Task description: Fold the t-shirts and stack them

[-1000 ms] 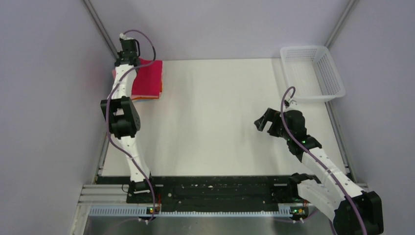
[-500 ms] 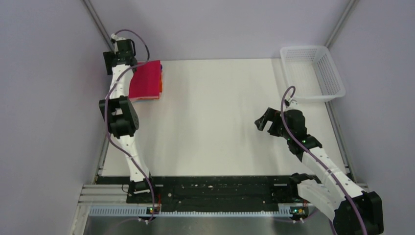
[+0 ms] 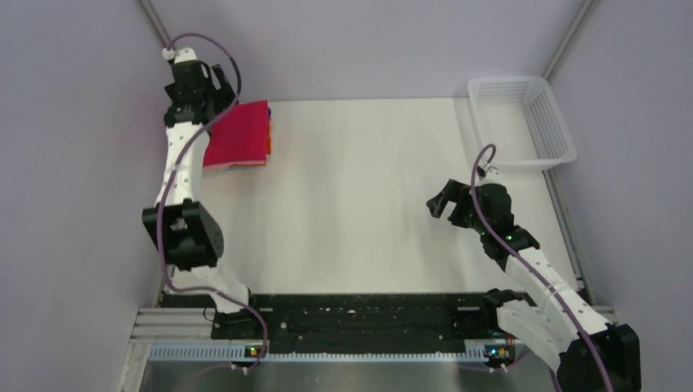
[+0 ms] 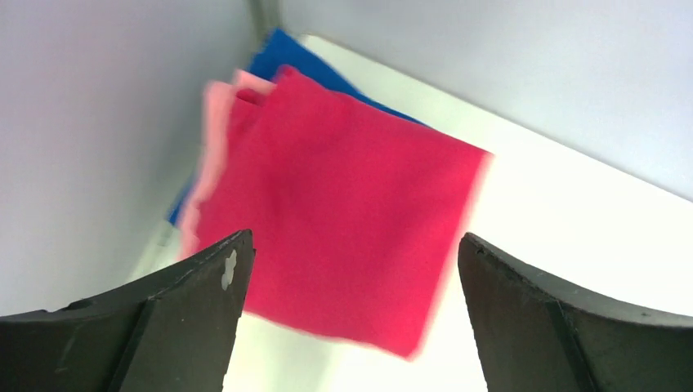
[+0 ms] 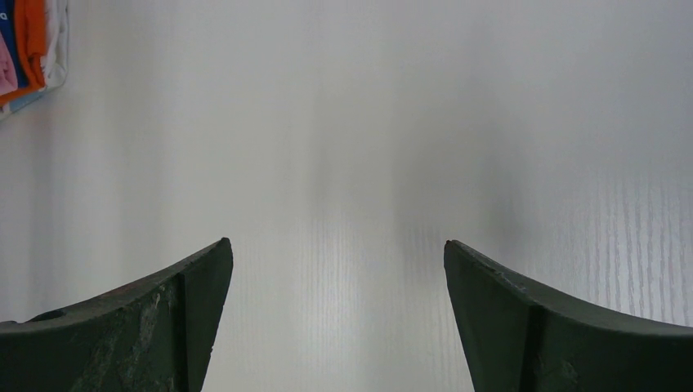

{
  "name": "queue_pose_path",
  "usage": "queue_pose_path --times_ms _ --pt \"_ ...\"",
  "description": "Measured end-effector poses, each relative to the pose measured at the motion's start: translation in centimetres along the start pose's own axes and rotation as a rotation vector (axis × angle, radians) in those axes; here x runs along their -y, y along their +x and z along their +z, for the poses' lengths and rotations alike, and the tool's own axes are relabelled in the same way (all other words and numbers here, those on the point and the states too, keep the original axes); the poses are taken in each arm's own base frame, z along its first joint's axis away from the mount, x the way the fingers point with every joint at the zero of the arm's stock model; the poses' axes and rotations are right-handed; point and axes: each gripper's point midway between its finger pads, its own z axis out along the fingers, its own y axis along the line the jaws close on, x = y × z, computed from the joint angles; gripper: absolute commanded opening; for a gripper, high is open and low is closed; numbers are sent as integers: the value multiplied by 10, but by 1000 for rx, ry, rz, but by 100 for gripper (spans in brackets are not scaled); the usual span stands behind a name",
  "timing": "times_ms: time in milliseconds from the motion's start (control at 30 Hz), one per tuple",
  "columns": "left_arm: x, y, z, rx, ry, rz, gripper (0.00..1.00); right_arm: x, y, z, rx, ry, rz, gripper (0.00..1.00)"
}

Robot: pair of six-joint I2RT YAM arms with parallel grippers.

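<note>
The t-shirts lie as one folded stack at the table's far left, with the crimson-red shirt [image 3: 239, 135] on top. The left wrist view looks down on that red shirt [image 4: 343, 220], with a light pink edge [image 4: 214, 122] and a blue layer [image 4: 286, 57] peeking out beneath it. My left gripper [image 3: 216, 88] hovers above the stack's back-left corner, open and holding nothing [image 4: 355, 237]. My right gripper [image 3: 442, 203] hangs open over bare table at mid-right [image 5: 337, 245]. Orange cloth [image 5: 33, 37] of the stack's edge shows at the top left of its view.
A white plastic mesh basket [image 3: 507, 81] stands at the back right corner. The left wall and a metal corner post [image 3: 167, 37] stand close behind the left arm. A black rail [image 3: 368, 314] runs along the near edge between the arm bases.
My left gripper has opened, let go of the red shirt and pulled up and back toward the rear left corner. The red shirt rests on the stack. The right arm has not moved.
</note>
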Motion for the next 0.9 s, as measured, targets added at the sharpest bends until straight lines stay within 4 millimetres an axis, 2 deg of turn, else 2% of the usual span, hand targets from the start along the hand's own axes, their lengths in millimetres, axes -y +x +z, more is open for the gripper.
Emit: queue_pose_path --times_ms 100,167,233,300,367,400,433,500,567,633,800,900 --pt "28 0 -57 70 167 -88 98 0 -4 -4 19 2 1 99" --pt "51 16 -97 88 294 -124 98 0 -7 -7 36 6 5 99" --pt "73 41 -127 78 398 -142 98 1 -11 -11 57 13 9 99" --pt "90 77 -147 44 472 -149 98 4 -14 -16 79 30 17 99" --pt "100 126 -162 -21 525 -142 99 8 -17 -21 102 53 28 99" --pt "101 157 -168 -67 543 -135 99 10 -19 -24 114 68 36 99" --pt "100 188 -174 -117 554 -127 99 13 -20 -26 126 82 43 99" --pt "90 234 -181 -186 549 -126 99 21 -18 -30 139 116 56 99" --pt "78 260 -185 -218 530 -136 99 29 -12 -31 139 146 70 99" --pt "68 264 -186 -201 501 -147 99 35 -7 -32 134 168 79 99" --pt "64 228 -192 -81 483 -180 99 46 4 -34 116 204 85 99" --pt "66 218 -194 -57 486 -190 99 45 3 -36 122 200 85 99"
